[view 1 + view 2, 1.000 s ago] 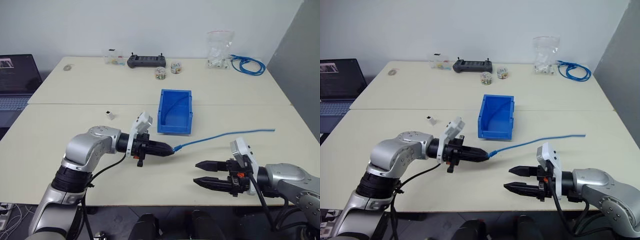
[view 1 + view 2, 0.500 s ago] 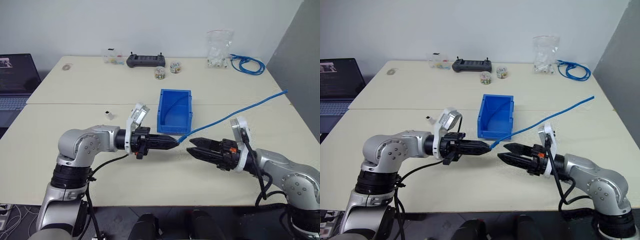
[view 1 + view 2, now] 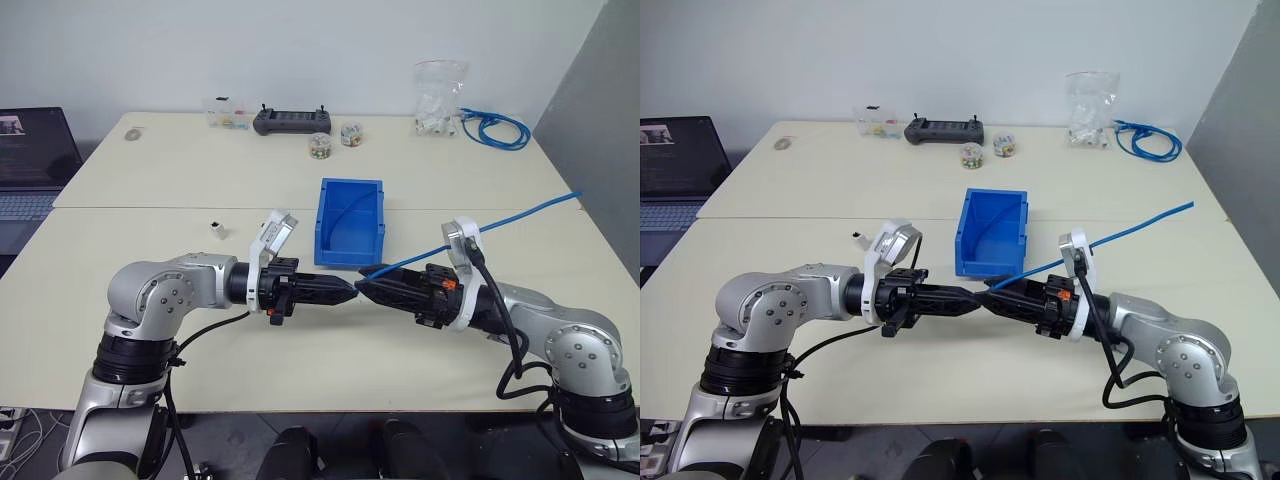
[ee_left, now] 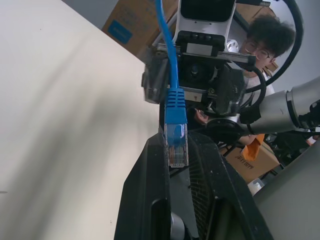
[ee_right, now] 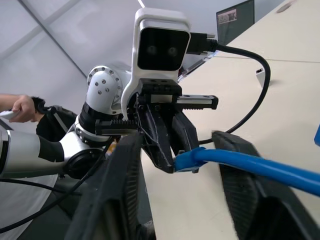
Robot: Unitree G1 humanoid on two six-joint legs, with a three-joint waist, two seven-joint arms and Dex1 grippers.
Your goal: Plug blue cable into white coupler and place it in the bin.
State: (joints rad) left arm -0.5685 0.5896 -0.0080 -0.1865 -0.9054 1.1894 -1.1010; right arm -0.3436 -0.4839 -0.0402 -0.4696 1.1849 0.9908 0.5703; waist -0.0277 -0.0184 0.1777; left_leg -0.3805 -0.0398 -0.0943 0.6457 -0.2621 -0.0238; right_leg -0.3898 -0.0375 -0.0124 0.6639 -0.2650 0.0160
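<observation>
Blue cable (image 3: pixel 470 237) plug is pinched tight by the left gripper (image 3: pixel 348 291) mid-frame, while the right gripper (image 3: pixel 366 289) sits half-open around it, below the bin (image 3: pixel 350 262)

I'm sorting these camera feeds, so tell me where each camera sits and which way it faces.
Left and right eye views: on the head, looking forward and down at the table, both arms, the bin.
Left wrist view: along the left pincer, shut on the blue cable, facing the right pincer.
Right wrist view: along the right pincer's fingers, facing the left pincer.
Shared: both wrist views show the cable's plug end.
</observation>
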